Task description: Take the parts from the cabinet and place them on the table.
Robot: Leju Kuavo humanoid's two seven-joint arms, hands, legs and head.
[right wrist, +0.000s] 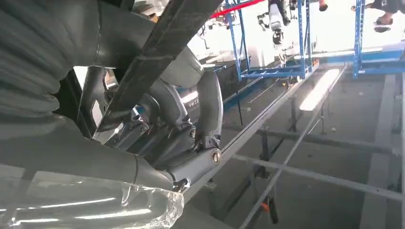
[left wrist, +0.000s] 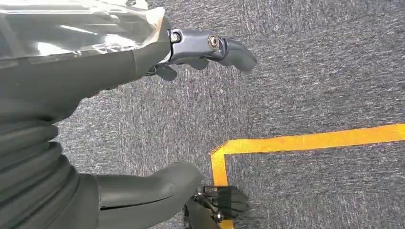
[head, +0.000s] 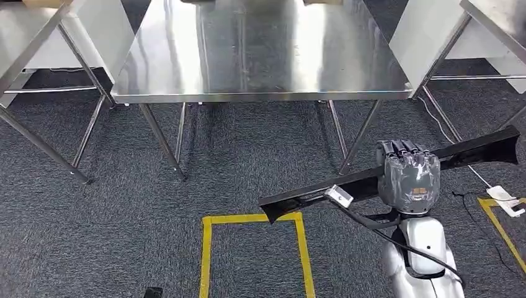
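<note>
My right hand [head: 409,171] grips a long black curved part [head: 310,195] near its middle, level above the carpet in front of the steel table [head: 260,62]. The part runs from the lower middle of the head view up to the right edge. In the right wrist view the black part [right wrist: 157,57] crosses my curled fingers [right wrist: 200,124]. My left hand [left wrist: 143,71] hangs over the grey carpet, its fingers [left wrist: 229,47] and thumb [left wrist: 153,188] apart with nothing between them.
Further steel tables [head: 25,37] stand at the left and at the right [head: 490,25]. Yellow floor tape [head: 254,218] marks a box below the part. A white plug with a cable [head: 505,200] lies on the carpet at the right.
</note>
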